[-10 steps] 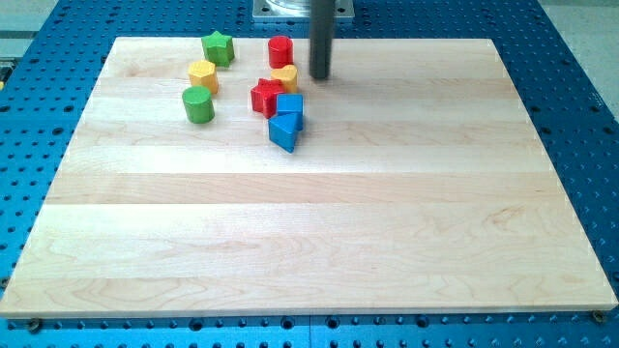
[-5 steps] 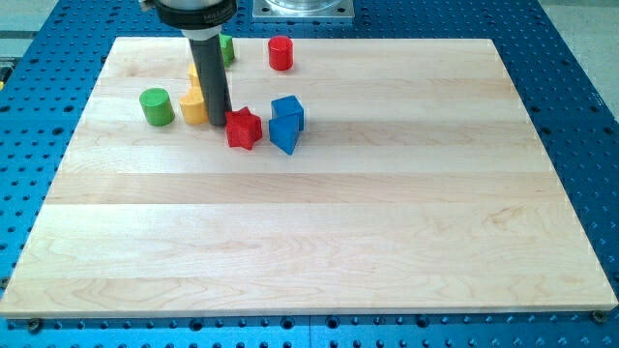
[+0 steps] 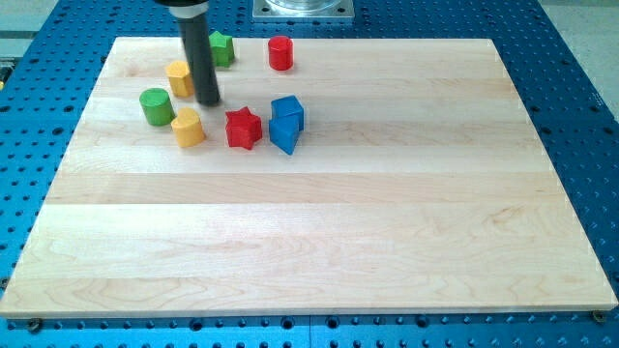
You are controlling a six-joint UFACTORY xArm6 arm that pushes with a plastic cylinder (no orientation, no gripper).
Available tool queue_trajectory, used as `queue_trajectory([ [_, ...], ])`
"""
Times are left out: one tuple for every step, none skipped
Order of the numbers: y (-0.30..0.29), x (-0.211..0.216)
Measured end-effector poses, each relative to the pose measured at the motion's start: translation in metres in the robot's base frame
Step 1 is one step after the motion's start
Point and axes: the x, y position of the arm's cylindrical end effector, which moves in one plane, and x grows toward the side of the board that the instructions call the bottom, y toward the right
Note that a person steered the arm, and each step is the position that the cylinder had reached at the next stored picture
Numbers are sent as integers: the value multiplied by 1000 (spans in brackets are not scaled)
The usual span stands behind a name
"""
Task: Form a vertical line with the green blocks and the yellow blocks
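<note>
Now we see my tip (image 3: pixel 208 101) resting on the wooden board (image 3: pixel 319 232) in its upper left part; it is a bare rod, so nothing is gripped. It stands just to the right of one yellow block (image 3: pixel 179 77) and just above and to the right of a second yellow block (image 3: pixel 189 127); we cannot tell whether it touches either. A green cylinder (image 3: pixel 155 105) sits to the left of the tip, between the two yellow blocks in height and a little further left. Another green block (image 3: pixel 221 47), partly hidden behind the rod, lies near the board's top edge. To the right, a red star (image 3: pixel 244 128) sits close beside a blue block (image 3: pixel 286 121), and a red cylinder (image 3: pixel 280 52) stands near the top edge.
</note>
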Motion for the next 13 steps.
queue_trajectory([
  [-10,40],
  [-32,74],
  [-105,53],
  [-101,25],
  [-62,24],
  [-74,9],
  [-102,-41],
  [-43,-52],
  [-39,-52],
  [-94,-25],
  [-92,-1],
  [-46,-1],
  [-40,5],
])
